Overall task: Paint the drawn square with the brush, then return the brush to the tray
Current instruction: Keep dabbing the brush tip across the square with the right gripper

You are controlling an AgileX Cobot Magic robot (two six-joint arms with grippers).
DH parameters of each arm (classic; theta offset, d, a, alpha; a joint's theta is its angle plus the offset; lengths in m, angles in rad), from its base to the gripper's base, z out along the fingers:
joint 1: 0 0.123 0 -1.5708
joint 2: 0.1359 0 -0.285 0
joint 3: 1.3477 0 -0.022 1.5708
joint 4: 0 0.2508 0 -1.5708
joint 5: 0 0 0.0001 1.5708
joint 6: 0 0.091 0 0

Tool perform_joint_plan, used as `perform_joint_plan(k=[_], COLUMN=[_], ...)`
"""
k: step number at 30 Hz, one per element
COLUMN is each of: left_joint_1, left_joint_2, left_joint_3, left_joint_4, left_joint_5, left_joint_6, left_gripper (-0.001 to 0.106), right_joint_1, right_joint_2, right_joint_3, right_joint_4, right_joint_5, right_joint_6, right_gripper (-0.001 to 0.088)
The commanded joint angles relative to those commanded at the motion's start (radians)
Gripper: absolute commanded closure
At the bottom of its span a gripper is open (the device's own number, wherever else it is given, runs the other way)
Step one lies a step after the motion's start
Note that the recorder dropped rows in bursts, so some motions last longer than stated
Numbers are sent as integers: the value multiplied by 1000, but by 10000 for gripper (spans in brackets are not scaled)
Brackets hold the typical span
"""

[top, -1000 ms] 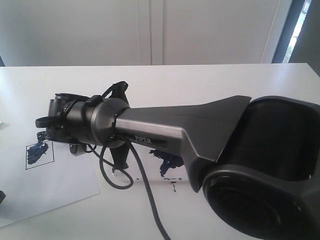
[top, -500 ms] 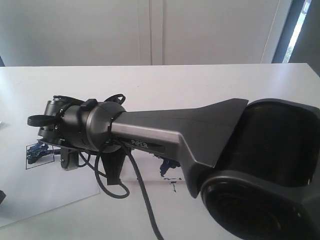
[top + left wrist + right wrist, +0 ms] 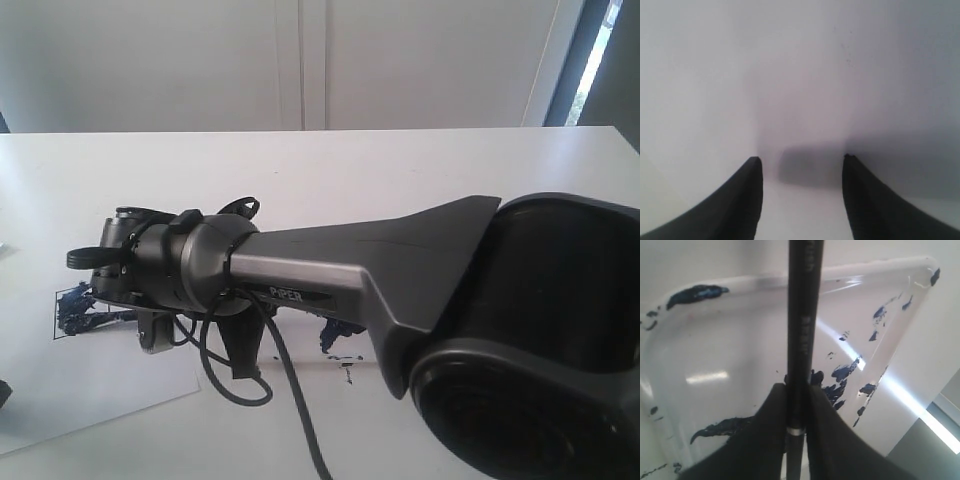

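Note:
The brush, a thin black stick, runs straight up between the two fingers of my right gripper, which is shut on its shaft. Behind it lies the tray, with dark blue paint smears inside. In the exterior view the right arm reaches across to the left. Its wrist hangs just right of the drawn square, which is smeared dark blue on the white paper. The brush tip is hard to make out there. My left gripper is open over a bare white surface.
The right arm hides most of the tray in the exterior view; only a bit of its paint blob shows beneath the arm. A black cable loops down from the wrist over the white table.
The right wrist swung left over the square, then came back to the right and a little lower. The brush stayed gripped throughout.

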Motion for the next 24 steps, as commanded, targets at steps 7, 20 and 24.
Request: perform_joint_plan(k=[7, 20, 24], left_joint_1=[0, 0, 0], left_joint_2=[0, 0, 0], left_joint_3=[0, 0, 0], left_joint_4=[0, 0, 0], left_joint_5=[4, 4, 0], left_joint_6=[0, 0, 0], left_gripper=[517, 517, 517], right_joint_1=[-2, -47, -47], right_joint_2=[0, 0, 0], right_joint_3=[2, 9, 9], right_joint_4=[-9, -77, -42], right_joint_5=[0, 0, 0], right_joint_6=[0, 23, 11], right_gripper=[868, 868, 868])
